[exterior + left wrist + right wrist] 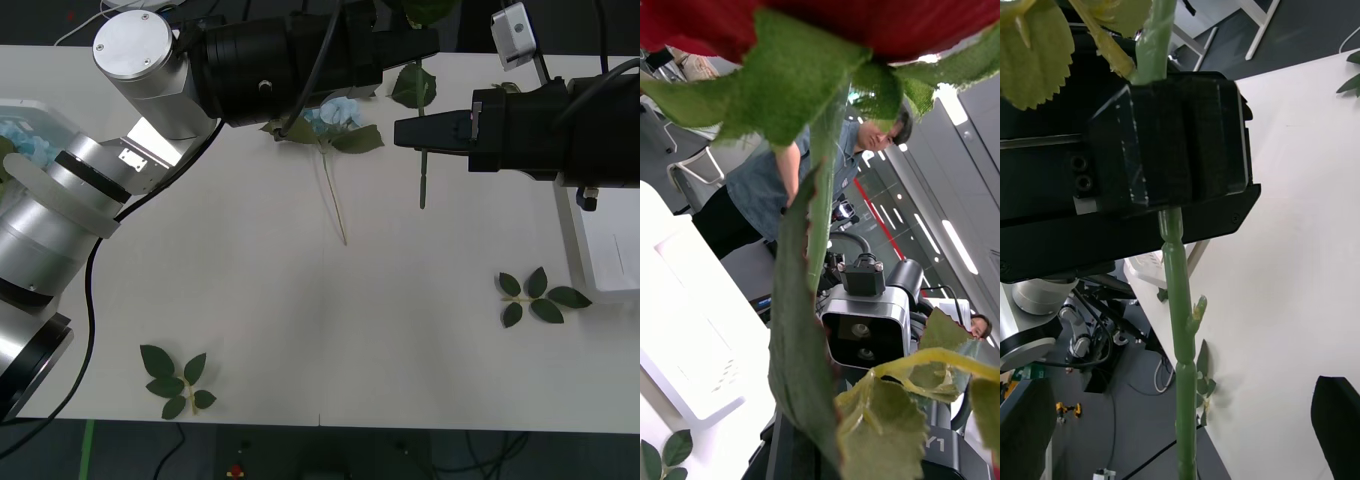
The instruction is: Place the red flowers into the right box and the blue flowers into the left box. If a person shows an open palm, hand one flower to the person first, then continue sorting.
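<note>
White tabletop point(300, 320) runs across the front view, with dark floor along its near edge. Over the far middle of it, both arms meet around one red flower point(827, 22). The left gripper point(420, 42) reaches in from the left, and the left wrist view looks up the underside of a deep-red head, its green sepals and a long leaf hanging down the stem. These fingers are closed on the stem.

The right gripper point(420, 133) comes in from the right, its black fingers wide open around the stem — the right wrist view shows the pale green, knobbly stem point(1180, 315) passing between the left gripper's black pads point(1172, 142), with a small side stub below the grip. In the front view the lower stem hangs down past the fingers, its tip above the table, with a broad leaf point(413, 85) just above the right fingers.

One blue flower point(335, 112) lies on the table at the far middle, just left of the held stem — a pale sky-blue head with broad leaves, its thin stem pointing nearward. More blue shows in the left box point(30, 108) at the far left edge. The right box point(600, 250) sits at the right edge, under the right arm. Loose leaf sprigs lie near left point(175, 380) and near right point(540, 297).
</note>
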Tool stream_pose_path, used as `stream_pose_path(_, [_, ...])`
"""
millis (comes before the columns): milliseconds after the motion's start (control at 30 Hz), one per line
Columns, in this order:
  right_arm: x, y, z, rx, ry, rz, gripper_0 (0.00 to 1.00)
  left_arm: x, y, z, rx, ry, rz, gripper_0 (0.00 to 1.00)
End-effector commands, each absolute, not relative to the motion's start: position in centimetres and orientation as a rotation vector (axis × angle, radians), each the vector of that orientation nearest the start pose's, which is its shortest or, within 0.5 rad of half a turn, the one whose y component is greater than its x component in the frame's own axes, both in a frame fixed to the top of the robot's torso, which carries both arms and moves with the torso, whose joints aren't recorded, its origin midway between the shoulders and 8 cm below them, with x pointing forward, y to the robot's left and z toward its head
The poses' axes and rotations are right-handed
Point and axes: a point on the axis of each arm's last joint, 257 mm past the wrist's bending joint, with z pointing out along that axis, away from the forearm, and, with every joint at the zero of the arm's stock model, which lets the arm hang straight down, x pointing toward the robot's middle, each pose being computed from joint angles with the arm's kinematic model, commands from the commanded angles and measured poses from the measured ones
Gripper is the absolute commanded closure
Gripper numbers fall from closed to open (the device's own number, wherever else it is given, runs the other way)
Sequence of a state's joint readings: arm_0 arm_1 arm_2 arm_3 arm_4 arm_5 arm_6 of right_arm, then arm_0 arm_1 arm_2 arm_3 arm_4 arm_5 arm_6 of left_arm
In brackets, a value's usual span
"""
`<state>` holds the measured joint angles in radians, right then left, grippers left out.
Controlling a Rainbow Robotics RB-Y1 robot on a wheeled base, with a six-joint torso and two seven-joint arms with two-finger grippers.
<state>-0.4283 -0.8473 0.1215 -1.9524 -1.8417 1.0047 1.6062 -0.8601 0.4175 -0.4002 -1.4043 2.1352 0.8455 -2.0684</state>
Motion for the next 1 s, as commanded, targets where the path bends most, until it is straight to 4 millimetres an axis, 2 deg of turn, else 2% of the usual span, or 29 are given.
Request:
stream_pose_path(33, [41.37,-5.82,-0.5,-0.661,1.882,1.284,0.86,46.55,-9.13,4.7,0.694,1.536,-1.637,1.0])
stream_pose_path(67, [41.35,-5.79,-0.56,-0.662,1.883,1.284,1.0,46.55,-9.13,4.7,0.694,1.536,-1.637,1.0])
stream_pose_path(1000, [41.37,-5.5,0.26,-0.655,1.847,1.306,1.0,46.55,-9.13,4.7,0.694,1.536,-1.637,1.0])
